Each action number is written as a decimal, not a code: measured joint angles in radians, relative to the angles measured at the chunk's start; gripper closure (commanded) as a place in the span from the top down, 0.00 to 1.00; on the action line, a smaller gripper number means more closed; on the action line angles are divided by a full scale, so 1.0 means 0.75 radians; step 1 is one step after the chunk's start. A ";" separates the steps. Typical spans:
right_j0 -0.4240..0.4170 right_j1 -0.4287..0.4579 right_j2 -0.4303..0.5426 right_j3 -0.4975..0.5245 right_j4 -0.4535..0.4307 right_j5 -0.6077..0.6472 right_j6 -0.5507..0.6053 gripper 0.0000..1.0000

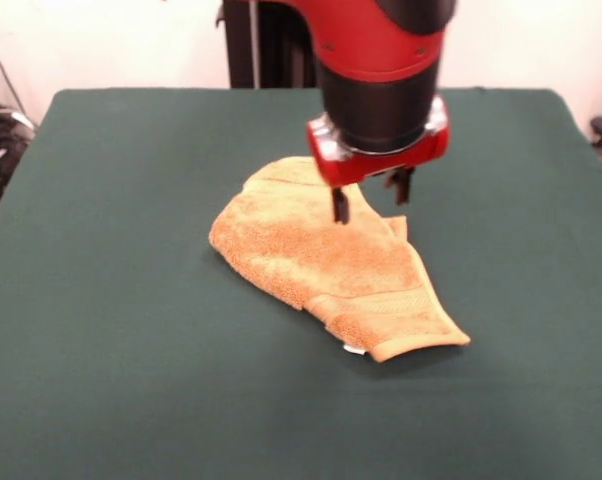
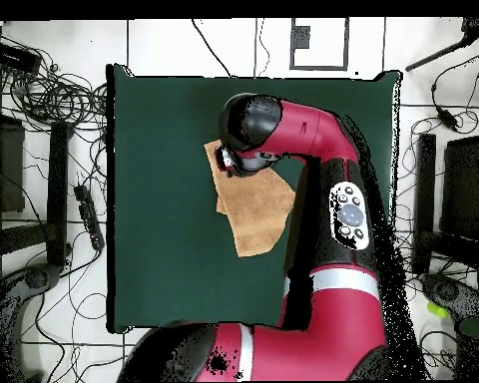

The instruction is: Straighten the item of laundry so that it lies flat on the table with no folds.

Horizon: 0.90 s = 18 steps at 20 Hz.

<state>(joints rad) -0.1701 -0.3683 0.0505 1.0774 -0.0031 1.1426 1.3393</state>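
Note:
The golden-orange towel [image 1: 321,255] lies in the middle of the dark green table [image 1: 121,220], bunched into an uneven shape with layers folded over. Its ribbed band [image 1: 391,305] and small white tag [image 1: 353,349] are at the near right end. My gripper [image 1: 371,197] is open and empty. It hangs over the towel's near right part, with the fingertips well above the cloth. In the overhead view the towel [image 2: 258,209] lies on the table [image 2: 164,199], partly under the arm's wrist [image 2: 251,125], which hides the gripper.
The towel has wide bare green cloth on all sides. Cables and dark equipment [image 2: 44,100] lie on the floor beside the table. The arm's red body [image 2: 333,199] spans the table side by the robot's base.

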 measured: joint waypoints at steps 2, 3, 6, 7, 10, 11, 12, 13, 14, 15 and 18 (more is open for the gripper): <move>0.020 -0.008 -0.004 0.007 0.012 0.000 0.026 1.00; 0.029 -0.013 -0.007 0.013 0.018 0.000 0.039 1.00; 0.044 -0.022 -0.011 0.032 0.029 -0.015 0.069 1.00; 0.044 -0.026 -0.011 0.043 0.030 -0.027 0.075 1.00; 0.041 -0.044 -0.012 0.086 0.030 -0.073 0.078 1.00; 0.040 -0.052 -0.014 0.107 0.030 -0.101 0.078 1.00; 0.038 -0.057 -0.015 0.124 0.028 -0.125 0.078 1.00; 0.036 -0.064 -0.017 0.146 0.027 -0.162 0.078 1.00; 0.035 -0.067 -0.017 0.155 0.026 -0.179 0.078 1.00; 0.034 -0.070 -0.017 0.166 0.025 -0.203 0.078 1.00; 0.033 -0.074 -0.019 0.200 0.019 -0.293 0.078 1.00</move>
<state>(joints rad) -0.1457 -0.4236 0.0360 1.2273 0.0108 0.9232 1.3979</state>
